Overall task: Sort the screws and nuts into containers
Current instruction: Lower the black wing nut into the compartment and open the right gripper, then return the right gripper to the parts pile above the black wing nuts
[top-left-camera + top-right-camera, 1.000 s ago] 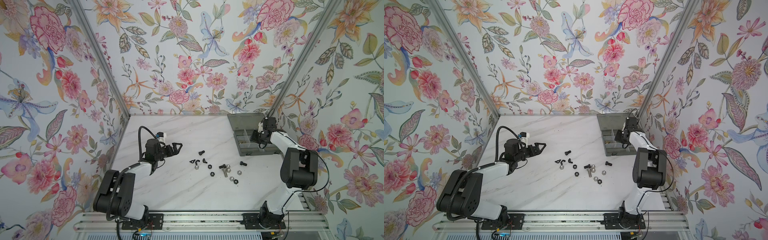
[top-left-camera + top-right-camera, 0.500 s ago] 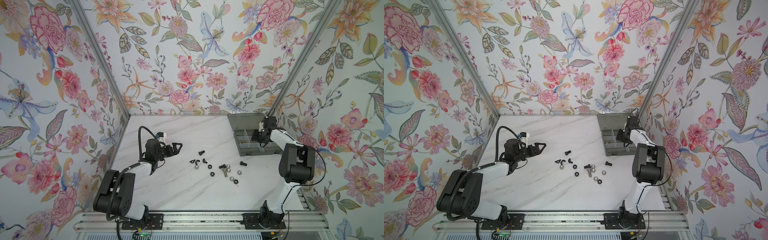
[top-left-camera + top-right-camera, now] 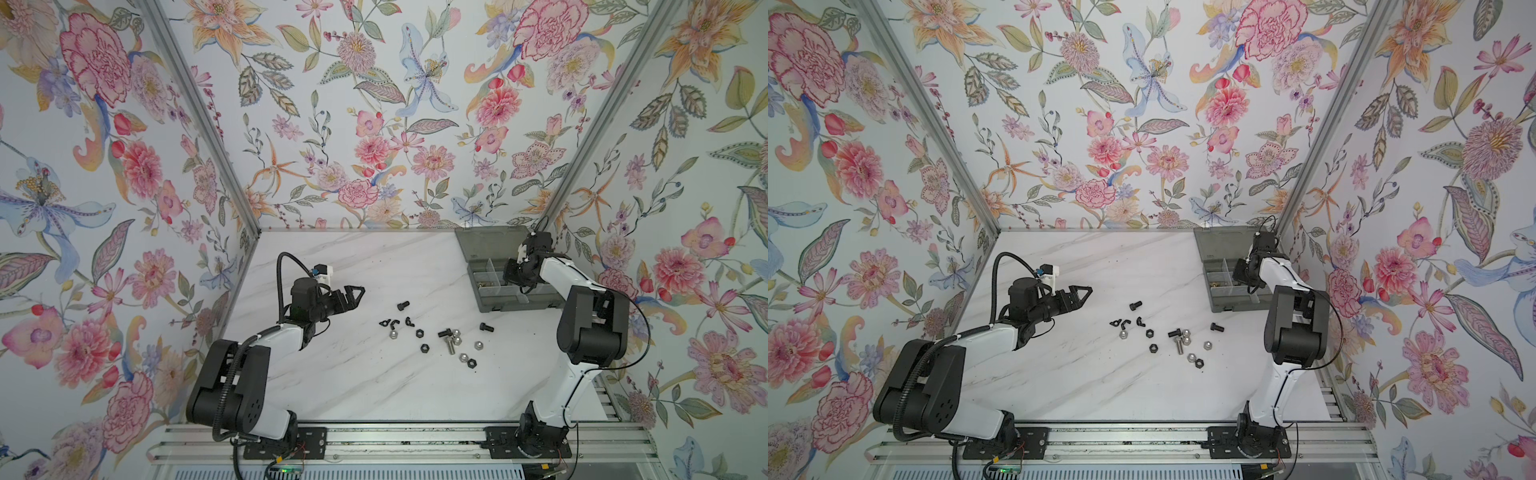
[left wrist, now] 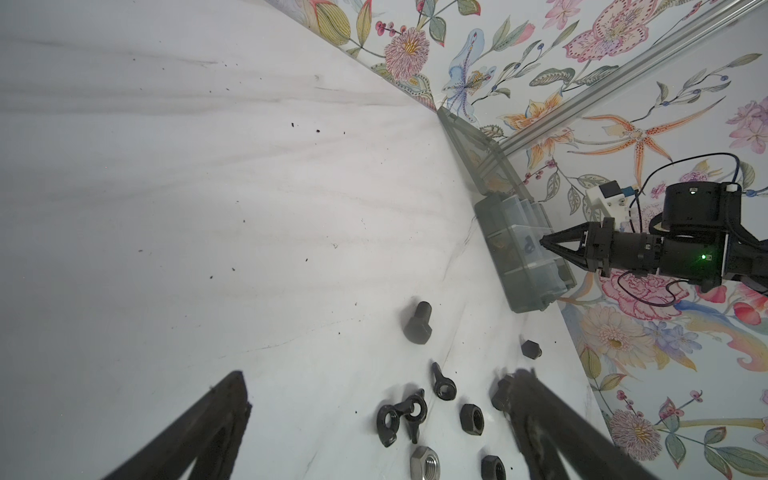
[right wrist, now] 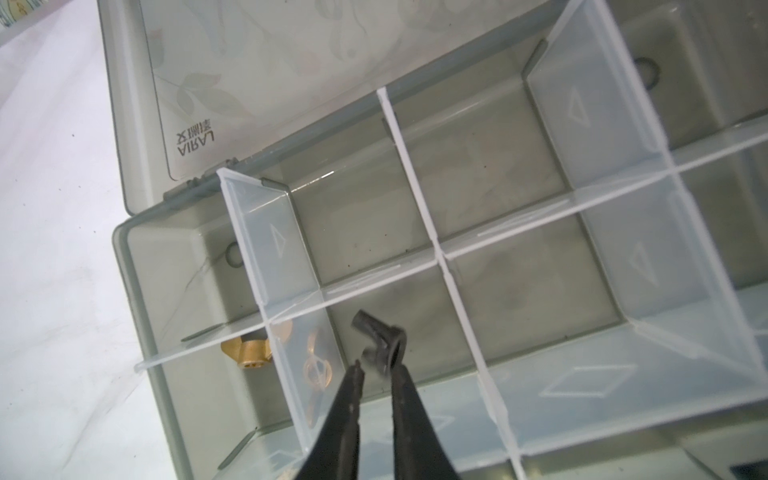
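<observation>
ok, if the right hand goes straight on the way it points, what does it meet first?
The black wing nut right at the right hand's tips; past it, likely the floor of that organiser cell.

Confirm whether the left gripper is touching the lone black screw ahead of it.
Apart. The left wrist view shows the black screw lying beyond the open left gripper, with bare table between them.
</observation>
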Tool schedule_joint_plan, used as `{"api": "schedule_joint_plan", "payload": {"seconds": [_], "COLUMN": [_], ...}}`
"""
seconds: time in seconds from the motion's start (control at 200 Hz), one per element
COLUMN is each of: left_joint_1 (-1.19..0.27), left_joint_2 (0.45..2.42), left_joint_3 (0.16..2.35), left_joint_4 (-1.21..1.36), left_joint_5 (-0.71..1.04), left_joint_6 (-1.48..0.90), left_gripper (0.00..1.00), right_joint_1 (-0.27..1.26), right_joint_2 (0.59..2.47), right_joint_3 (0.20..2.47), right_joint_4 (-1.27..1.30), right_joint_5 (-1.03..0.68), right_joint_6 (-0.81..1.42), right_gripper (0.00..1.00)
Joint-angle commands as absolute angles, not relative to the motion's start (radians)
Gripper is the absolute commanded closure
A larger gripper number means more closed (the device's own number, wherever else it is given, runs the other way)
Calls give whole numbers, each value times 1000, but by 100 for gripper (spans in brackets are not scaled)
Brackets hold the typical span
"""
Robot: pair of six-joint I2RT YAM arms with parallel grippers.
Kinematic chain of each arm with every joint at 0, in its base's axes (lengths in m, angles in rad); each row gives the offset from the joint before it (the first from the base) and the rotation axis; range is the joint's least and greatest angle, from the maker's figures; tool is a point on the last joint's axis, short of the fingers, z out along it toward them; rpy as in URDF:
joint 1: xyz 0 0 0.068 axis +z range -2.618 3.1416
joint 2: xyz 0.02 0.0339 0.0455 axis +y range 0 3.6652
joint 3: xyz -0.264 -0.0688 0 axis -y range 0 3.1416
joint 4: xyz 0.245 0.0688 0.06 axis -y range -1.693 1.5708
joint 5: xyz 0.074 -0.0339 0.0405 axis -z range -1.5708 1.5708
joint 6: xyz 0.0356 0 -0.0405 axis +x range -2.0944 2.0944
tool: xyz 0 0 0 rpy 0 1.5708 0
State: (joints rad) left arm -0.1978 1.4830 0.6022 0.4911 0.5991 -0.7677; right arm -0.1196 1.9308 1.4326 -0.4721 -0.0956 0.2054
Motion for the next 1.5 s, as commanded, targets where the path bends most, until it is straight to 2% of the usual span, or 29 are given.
{"api": "schedule_joint_plan", "payload": {"seconds": [0.0,0.19,0.5,0.781,1.076,1.261,1.496], "left_joint_1": [-206,-206,-207,-205,-205,-201,-177], "left_joint_2": [1473,1466,1470,1483,1488,1485,1465], "left_joint_3": [617,613,615,621,615,616,596], "left_joint_4": [496,492,481,477,478,474,472], "left_joint_5": [618,616,611,613,612,612,614], "left_joint_6": [-759,-755,-750,-744,-743,-738,-736], "left_gripper": [1,1,1,1,1,1,1], "right_joint_1": [-124,-123,-78,131,393,525,640], "right_joint_2": [1914,1861,1643,1533,1574,1662,1807], "right_joint_3": [1460,1451,1297,1192,1137,1133,1234], "right_joint_4": [-504,-522,-528,-546,-494,-367,-286], "right_joint_5": [-81,-116,-291,-352,-278,-336,-401], "right_joint_6": [197,197,277,326,579,684,754], "right_gripper": [77,73,68,65,65,65,65]}}
